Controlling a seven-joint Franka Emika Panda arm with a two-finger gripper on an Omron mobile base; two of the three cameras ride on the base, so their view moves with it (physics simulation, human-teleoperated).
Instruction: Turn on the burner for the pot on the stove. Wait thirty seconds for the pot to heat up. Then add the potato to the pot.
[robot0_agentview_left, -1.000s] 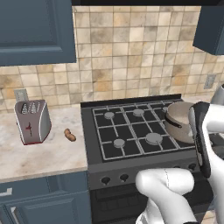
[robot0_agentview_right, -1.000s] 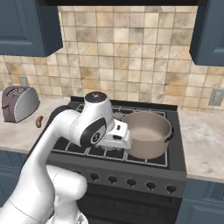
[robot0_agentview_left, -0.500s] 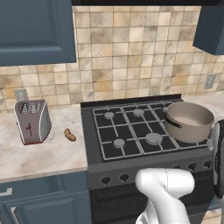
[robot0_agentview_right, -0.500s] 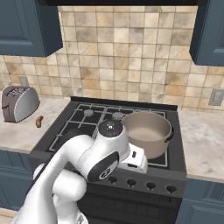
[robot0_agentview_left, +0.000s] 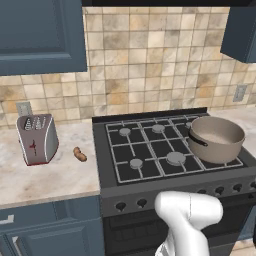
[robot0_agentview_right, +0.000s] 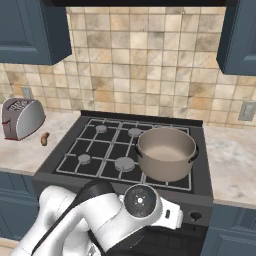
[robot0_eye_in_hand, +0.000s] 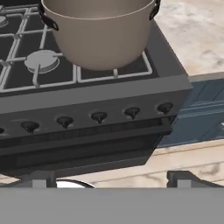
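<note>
The pot (robot0_agentview_left: 216, 138) sits on the stove (robot0_agentview_right: 75, 172) at its front right burner, so the step in hand looks to be the knob: the gripper (robot0_eye_in_hand: 109, 177) hangs low before the front panel, its tips wide apart and holding nothing. It should line up on the far-right knob (robot0_eye_in_hand: 165, 107) (probably the pot's burner, though no markings show), close squarely, then twist. Counted: one pot, one potato (robot0_agentview_left: 79, 154) left of the stove on the counter (robot0_agentview_left: 45, 177) beside one toaster (robot0_agentview_left: 36, 138), five burners, six knobs.
</note>
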